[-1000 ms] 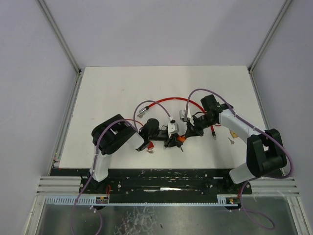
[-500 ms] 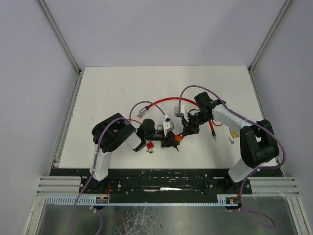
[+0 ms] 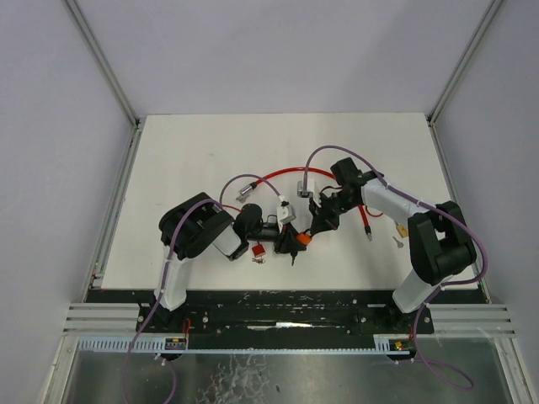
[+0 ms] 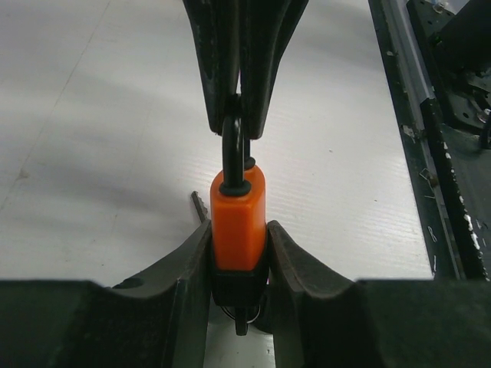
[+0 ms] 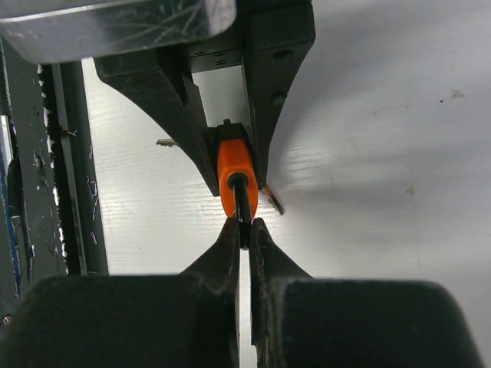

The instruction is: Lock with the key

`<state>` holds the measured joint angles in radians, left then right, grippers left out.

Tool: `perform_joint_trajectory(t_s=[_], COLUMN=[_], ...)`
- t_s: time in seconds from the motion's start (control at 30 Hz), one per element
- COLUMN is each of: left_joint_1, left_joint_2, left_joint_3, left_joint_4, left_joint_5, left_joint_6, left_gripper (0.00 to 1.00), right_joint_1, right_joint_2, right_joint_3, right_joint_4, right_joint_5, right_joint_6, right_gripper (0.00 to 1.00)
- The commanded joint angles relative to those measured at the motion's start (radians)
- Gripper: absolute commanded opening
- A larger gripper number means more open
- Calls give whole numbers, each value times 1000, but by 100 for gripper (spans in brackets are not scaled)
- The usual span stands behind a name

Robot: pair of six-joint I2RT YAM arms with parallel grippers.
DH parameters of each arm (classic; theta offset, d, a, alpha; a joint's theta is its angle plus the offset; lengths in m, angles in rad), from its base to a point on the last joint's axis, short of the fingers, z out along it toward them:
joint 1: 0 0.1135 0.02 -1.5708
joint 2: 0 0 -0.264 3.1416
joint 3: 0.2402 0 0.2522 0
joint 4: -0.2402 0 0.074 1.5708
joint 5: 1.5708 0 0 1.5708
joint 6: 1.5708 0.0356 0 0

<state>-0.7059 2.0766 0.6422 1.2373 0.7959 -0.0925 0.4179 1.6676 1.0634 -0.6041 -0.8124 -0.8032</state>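
Observation:
An orange padlock (image 3: 301, 238) with a black shackle is held between both grippers just above the table's near middle. My left gripper (image 4: 238, 249) is shut on the padlock's body (image 4: 238, 218). A black key (image 4: 242, 322) with a ring sticks out of the lock's bottom end, between the left fingers. My right gripper (image 5: 244, 230) is shut on the shackle (image 5: 242, 201), its tips at the curved end away from the orange body (image 5: 232, 170). In the left wrist view the right fingers (image 4: 215, 84) pinch the shackle (image 4: 232, 153) from the far side.
A red cable (image 3: 286, 174) with metal ends loops across the table behind the grippers. A red-tagged key bunch (image 3: 258, 251) lies below the left gripper. A small key (image 3: 397, 241) and a yellow piece (image 3: 402, 229) lie at the right.
Both grippers have shifted a little to the left with the padlock held between them. The right arm has folded in toward the middle. Both grips are unchanged.

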Motion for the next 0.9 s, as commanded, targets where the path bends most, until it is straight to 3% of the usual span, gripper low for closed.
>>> perform_joint_trajectory(t_s=[0.0, 0.37, 0.53, 0.63, 0.67, 0.7, 0.73, 0.87], left_joint_1=[-23, 8, -2, -6, -10, -13, -20, -43], left_joint_2=[-44, -84, -106, -125, -126, -128, -129, -164], left_joint_3=[65, 28, 17, 22, 28, 36, 40, 7], left_joint_4=[370, 373, 374, 372, 372, 372, 372, 372], left_joint_5=[-21, -13, 4, 5, 0, -5, -17, -87], left_joint_6=[-1, 2, 32, 12, -6, -32, -55, -29], left_gripper=[0, 0, 0, 0, 3, 13, 31, 66], right_joint_1=[156, 269, 236, 131, 94, 66, 48, -4], right_joint_2=[93, 112, 157, 51, 14, -24, -62, -122], right_joint_3=[-57, -54, 33, 39, 30, 15, 6, 32], right_joint_4=[-26, 46, -50, -39, -36, -36, -37, -107], right_joint_5=[-119, -76, -87, -98, -107, -118, -123, -156], right_joint_6=[76, 185, 92, 101, 94, 88, 80, 13], right_gripper=[0, 0, 0, 0, 0, 0, 0, 0])
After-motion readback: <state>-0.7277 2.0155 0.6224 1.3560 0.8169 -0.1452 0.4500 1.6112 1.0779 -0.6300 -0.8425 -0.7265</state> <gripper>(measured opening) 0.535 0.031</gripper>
